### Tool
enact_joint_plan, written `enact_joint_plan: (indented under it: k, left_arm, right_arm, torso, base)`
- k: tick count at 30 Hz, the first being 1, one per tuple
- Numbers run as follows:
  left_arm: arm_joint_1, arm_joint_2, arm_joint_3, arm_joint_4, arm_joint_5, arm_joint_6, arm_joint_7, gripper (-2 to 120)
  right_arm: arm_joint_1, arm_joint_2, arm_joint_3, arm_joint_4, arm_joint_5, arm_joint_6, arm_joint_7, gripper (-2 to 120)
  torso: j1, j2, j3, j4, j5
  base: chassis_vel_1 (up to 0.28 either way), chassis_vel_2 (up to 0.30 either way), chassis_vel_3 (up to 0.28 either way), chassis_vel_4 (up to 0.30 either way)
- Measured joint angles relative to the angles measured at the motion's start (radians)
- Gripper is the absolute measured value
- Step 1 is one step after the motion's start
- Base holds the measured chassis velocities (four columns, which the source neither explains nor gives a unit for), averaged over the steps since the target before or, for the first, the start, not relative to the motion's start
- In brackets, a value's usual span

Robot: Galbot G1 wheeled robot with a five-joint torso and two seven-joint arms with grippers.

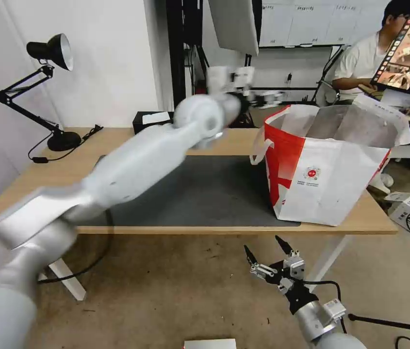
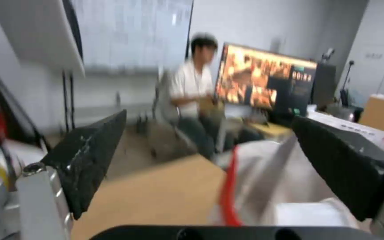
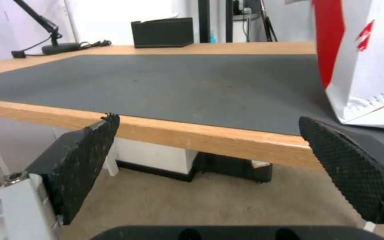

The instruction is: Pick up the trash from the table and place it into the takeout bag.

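The left pincer (image 2: pixel 210 163) was spread and empty above the worktop (image 1: pixel 117 138), near the takeout bag (image 1: pixel 331 179) — the right pincer (image 1: pixel 268 249) hung spread below the worktop's front edge.

Right gripper (image 3: pixel 207 133) jaws apart, table (image 3: pixel 210 136) edge, takeout bag (image 3: pixel 370 60)

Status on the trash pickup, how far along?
Looks near the end. Done: the grey mat and table carry no loose trash, apart from the black tissue box; the takeout bag stands open at the table's right end. In hand: nothing; the left gripper is open above the table beside the bag, and the right gripper is open below the table edge. The bag's contents can't be seen.
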Motion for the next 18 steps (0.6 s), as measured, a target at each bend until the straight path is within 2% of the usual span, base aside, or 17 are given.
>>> enact_joint_plan:
  k: [2, 3, 6, 7, 10, 11, 14, 15, 17, 18]
  left_arm:
    - [0.081, 0.098, -0.032, -0.053, 0.111, -0.094, 0.070, 100]
    - [0.081, 0.098, -0.032, -0.053, 0.111, -0.094, 0.070, 100]
    - [0.225, 0.213, -0.134, -0.137, 0.200, -0.147, 0.081, 100]
    - [0.225, 0.213, -0.134, -0.137, 0.200, -0.147, 0.081, 100]
    - [0.415, 0.298, -0.300, -0.218, 0.316, -0.177, 0.066, 100]
    - [0.415, 0.298, -0.300, -0.218, 0.316, -0.177, 0.066, 100]
    - [0.662, 0.356, -0.500, -0.283, 0.371, -0.209, 0.062, 100]
    - [0.662, 0.356, -0.500, -0.283, 0.371, -0.209, 0.062, 100]
    - [0.780, 0.369, -0.598, -0.291, 0.397, -0.259, 0.059, 100]
    - [0.780, 0.369, -0.598, -0.291, 0.397, -0.259, 0.059, 100]
  right_arm:
    - [0.000, 0.000, 0.000, 0.000, 0.000, 0.000, 0.000, 100]
    - [0.000, 0.000, 0.000, 0.000, 0.000, 0.000, 0.000, 100]
    - [0.000, 0.000, 0.000, 0.000, 0.000, 0.000, 0.000, 100]
    - [0.000, 0.000, 0.000, 0.000, 0.000, 0.000, 0.000, 100]
    - [0.000, 0.000, 0.000, 0.000, 0.000, 0.000, 0.000, 100]
    - [0.000, 0.000, 0.000, 0.000, 0.000, 0.000, 0.000, 100]
    - [0.000, 0.000, 0.000, 0.000, 0.000, 0.000, 0.000, 100]
    - [0.000, 0.000, 0.000, 0.000, 0.000, 0.000, 0.000, 100]
    - [0.000, 0.000, 0.000, 0.000, 0.000, 0.000, 0.000, 100]
    - [0.000, 0.000, 0.000, 0.000, 0.000, 0.000, 0.000, 100]
  torso:
    - [0.000, 0.000, 0.000, -0.0003, 0.0001]
    - [0.000, 0.000, 0.000, -0.0003, 0.0001]
    - [0.000, 0.000, 0.000, 0.0004, -0.0003]
    - [0.000, 0.000, 0.000, 0.0004, -0.0003]
    - [0.000, 0.000, 0.000, 0.0000, 0.0001]
    - [0.000, 0.000, 0.000, 0.0000, 0.0001]
    - [0.000, 0.000, 0.000, 0.0005, -0.0001]
    - [0.000, 0.000, 0.000, 0.0005, -0.0001]
    - [0.000, 0.000, 0.000, 0.0006, 0.0004]
    - [0.000, 0.000, 0.000, 0.0006, 0.0004]
  base:
    - [0.000, 0.000, 0.000, 0.000]
    - [0.000, 0.000, 0.000, 0.000]
    - [0.000, 0.000, 0.000, 0.000]
    - [0.000, 0.000, 0.000, 0.000]
    - [0.000, 0.000, 0.000, 0.000]
    - [0.000, 0.000, 0.000, 0.000]
    - [0.000, 0.000, 0.000, 0.000]
    - [0.000, 0.000, 0.000, 0.000]
    - [0.000, 0.000, 0.000, 0.000]
    - [0.000, 0.000, 0.000, 0.000]
